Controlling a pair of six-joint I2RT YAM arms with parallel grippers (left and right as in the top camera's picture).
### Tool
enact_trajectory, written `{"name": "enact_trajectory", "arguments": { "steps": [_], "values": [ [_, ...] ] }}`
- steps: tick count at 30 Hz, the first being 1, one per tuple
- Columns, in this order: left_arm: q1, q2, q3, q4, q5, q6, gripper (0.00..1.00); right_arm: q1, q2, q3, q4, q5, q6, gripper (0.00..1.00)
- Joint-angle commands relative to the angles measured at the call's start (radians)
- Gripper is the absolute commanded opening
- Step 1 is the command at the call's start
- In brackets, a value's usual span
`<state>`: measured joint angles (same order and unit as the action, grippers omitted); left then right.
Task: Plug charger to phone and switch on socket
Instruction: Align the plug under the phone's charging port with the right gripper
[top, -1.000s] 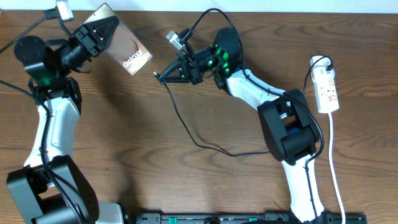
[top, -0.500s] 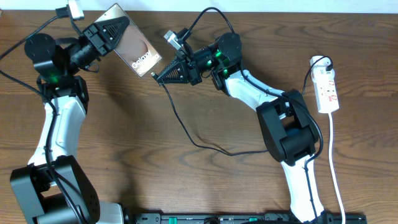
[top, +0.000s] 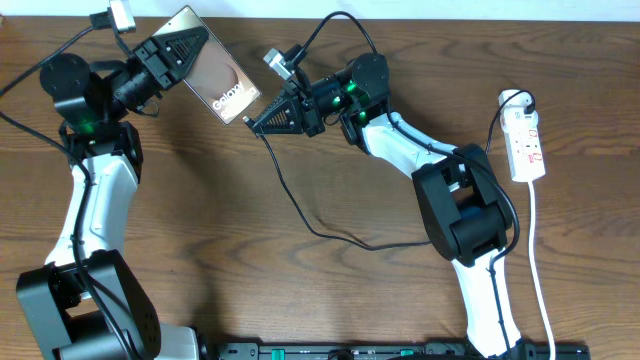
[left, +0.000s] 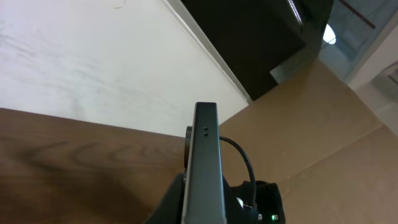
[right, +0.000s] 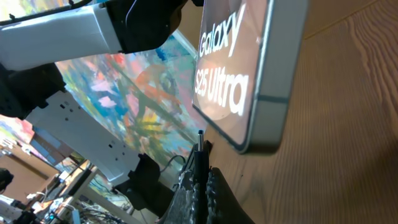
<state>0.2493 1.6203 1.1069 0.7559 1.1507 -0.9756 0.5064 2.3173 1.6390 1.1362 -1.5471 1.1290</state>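
The phone (top: 222, 82), with a glossy screen and white "Galaxy" lettering, is held off the table at the back left, my left gripper (top: 183, 47) shut on its upper half. In the left wrist view only its thin grey edge (left: 206, 163) shows, rising between the fingers. My right gripper (top: 257, 121) is shut on the charger (top: 290, 190) just behind its plug tip (right: 200, 138). The tip points at the phone's bottom edge (right: 264, 127), very close to it, with a small gap. The socket (top: 526, 142) lies at the far right, apart from both grippers.
The charger's black cable loops across the table's middle (top: 345, 240) toward the right arm's base (top: 470, 215). The socket's white cord (top: 540, 270) runs down the right edge. A brown cardboard box (left: 323, 124) stands behind the table.
The left arm has carried the phone right, toward the plug tip, then stopped. The right gripper shifted slightly toward it. Both grips are unchanged.
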Motion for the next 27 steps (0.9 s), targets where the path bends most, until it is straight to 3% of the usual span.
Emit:
{"name": "enact_trajectory", "arguments": {
  "steps": [1, 27],
  "values": [
    [0.002, -0.019, 0.023, 0.009, 0.032, -0.017, 0.07, -0.004, 0.011, 0.004, 0.005, 0.0, 0.019, 0.01],
    [-0.006, -0.019, 0.023, 0.009, 0.099, -0.016, 0.08, -0.003, 0.011, 0.004, 0.005, 0.029, 0.029, 0.01]
  ]
}}
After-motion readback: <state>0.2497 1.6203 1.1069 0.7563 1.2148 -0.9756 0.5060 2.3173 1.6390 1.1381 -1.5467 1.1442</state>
